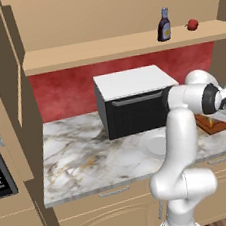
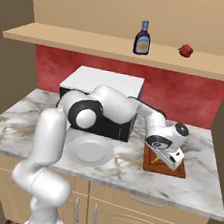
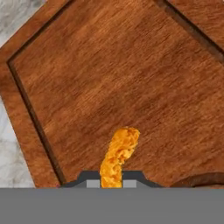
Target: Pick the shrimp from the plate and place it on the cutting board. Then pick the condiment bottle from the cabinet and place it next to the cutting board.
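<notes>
My gripper (image 3: pixel 111 181) is shut on the shrimp (image 3: pixel 119 157), a small curved orange piece that sticks out from between the finger tips. It hangs close over the reddish-brown cutting board (image 3: pixel 122 78). From the base, the gripper (image 2: pixel 170 160) is low over the cutting board (image 2: pixel 152 166) on the right of the counter. The round white plate (image 2: pixel 92 151) lies bare to the board's left. The condiment bottle (image 2: pixel 142 38) stands upright on the cabinet's shelf board (image 2: pixel 68 41), high above the counter.
A black oven with a white top (image 2: pixel 108 83) stands at the back of the marble counter, behind the plate. A small red fruit (image 2: pixel 185 50) sits on the shelf to the right of the bottle. A red backsplash runs under the shelf.
</notes>
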